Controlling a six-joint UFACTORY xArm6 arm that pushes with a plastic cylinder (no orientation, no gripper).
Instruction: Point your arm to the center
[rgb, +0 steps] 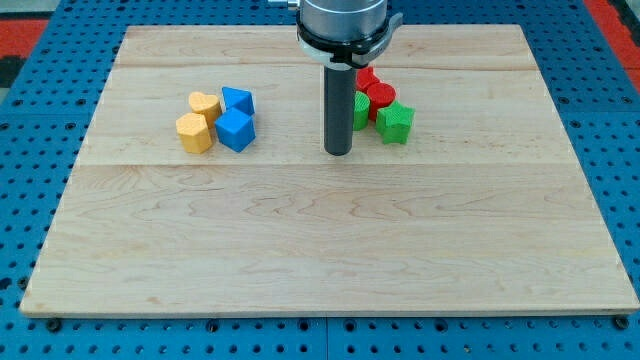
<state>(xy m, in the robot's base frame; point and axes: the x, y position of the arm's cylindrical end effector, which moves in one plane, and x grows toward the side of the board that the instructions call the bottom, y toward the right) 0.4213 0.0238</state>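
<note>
no claw here, just the stiff rod; my tip (338, 152) rests on the wooden board (320, 250) beside the green star block (395, 122), nothing to grip

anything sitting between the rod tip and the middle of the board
Nothing visible does. My tip rests on bare wood; the red and green blocks sit at its right, the yellow and blue blocks further left, neither toward the board's middle.

My tip (338, 152) rests on the wooden board (330, 260), just left of a cluster of two red blocks (376, 90) and two green blocks (395, 122). Well apart, toward the view's left, sit two yellow blocks (196, 131) touching two blue blocks (236, 128).
</note>
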